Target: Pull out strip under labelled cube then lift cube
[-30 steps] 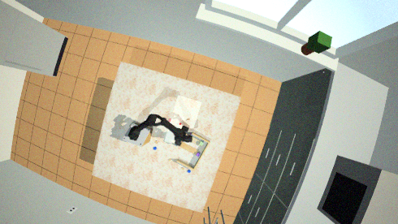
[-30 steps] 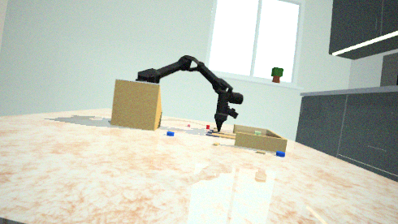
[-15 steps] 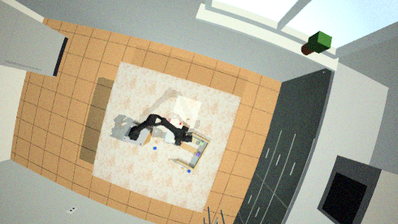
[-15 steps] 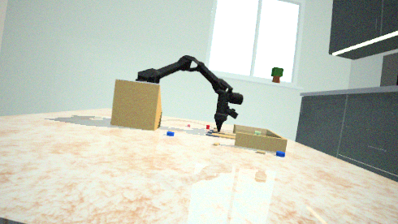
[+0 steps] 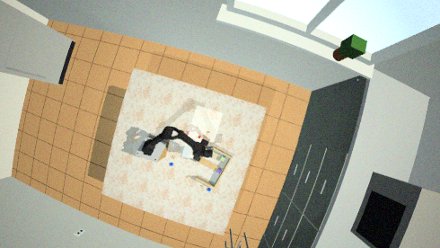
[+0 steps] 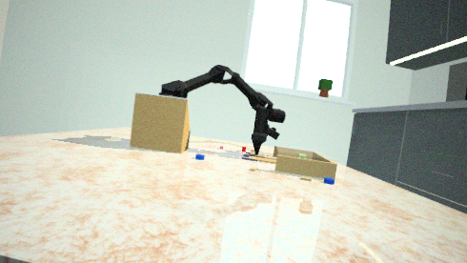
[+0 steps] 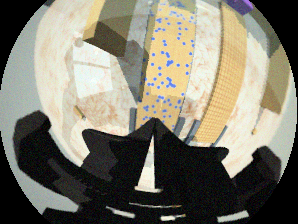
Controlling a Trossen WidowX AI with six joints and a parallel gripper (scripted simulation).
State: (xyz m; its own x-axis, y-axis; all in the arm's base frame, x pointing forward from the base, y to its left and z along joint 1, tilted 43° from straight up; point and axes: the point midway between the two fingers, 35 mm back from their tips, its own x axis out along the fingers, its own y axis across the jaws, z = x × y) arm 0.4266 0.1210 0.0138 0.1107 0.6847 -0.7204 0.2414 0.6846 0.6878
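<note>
My gripper is shut and empty, pointing down, with its fingertips low at the near end of the blue-dotted strip. That strip runs away from me between grey rails. A finely gridded strip lies to its right in the wrist view. A green cube is inside the walled tray, toward the far end of the dotted strip. A purple cube is at the far end of the gridded strip. No label can be read on either cube.
The tray's tan wall stands around the strips' far ends. Small blue pieces lie outside it. A small red piece is behind the gripper. The arm stands on a tan box.
</note>
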